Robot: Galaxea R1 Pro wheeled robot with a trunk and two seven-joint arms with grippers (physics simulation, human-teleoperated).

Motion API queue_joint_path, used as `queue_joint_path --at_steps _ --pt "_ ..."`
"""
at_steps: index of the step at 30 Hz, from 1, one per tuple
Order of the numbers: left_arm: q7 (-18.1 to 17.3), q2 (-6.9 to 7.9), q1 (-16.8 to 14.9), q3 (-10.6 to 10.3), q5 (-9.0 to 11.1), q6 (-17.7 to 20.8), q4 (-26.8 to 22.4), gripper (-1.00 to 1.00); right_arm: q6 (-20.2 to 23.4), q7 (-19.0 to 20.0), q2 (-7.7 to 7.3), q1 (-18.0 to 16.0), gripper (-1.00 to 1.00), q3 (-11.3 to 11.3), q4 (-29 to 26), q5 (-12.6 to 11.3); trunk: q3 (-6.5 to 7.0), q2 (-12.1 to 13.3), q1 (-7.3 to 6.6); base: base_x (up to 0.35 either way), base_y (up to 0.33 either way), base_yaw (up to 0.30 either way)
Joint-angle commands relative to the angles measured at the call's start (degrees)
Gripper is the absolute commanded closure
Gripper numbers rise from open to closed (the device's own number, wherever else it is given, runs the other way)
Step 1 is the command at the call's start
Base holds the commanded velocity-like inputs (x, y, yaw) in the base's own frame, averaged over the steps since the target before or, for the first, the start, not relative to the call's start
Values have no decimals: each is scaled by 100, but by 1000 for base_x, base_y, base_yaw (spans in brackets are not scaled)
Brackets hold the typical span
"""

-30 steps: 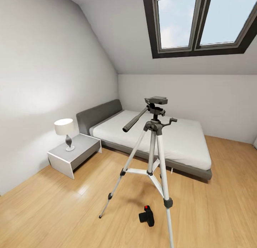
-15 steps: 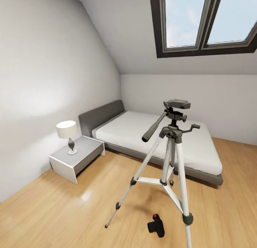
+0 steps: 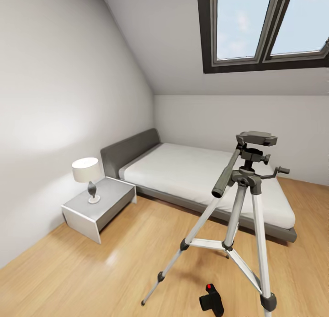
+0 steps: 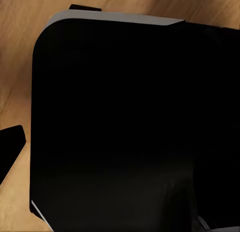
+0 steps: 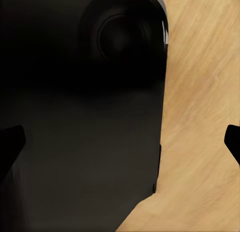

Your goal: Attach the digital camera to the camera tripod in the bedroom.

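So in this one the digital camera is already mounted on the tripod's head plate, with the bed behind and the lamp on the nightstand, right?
Not quite. The head view shows the digital camera lying on the wood floor between the camera tripod legs, and the tripod's head plate is bare. The rest holds: the bed is behind, and the lamp stands on the nightstand.

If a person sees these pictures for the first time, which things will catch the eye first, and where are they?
The tall silver-legged camera tripod with a dark grey head stands on the light wood floor at the right of the head view, in front of the grey-framed white bed. The small matte-black digital camera with a red button lies on the floor between the tripod's legs. Above, a dark-framed skylight shows blue sky.
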Motion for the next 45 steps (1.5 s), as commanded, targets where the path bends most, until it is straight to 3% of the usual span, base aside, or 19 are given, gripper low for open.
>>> queue_joint_path --at_steps 1,45 --pt "-2 -2 1 17 52 -11 -2 -100 -17 -3 0 -1 -100 3 1 3 -4 -2 1 64 69 -178" --pt "-2 -2 -2 17 52 -11 -2 -100 -19 -3 3 -1 -100 3 1 3 -4 -2 1 6 6 -232"
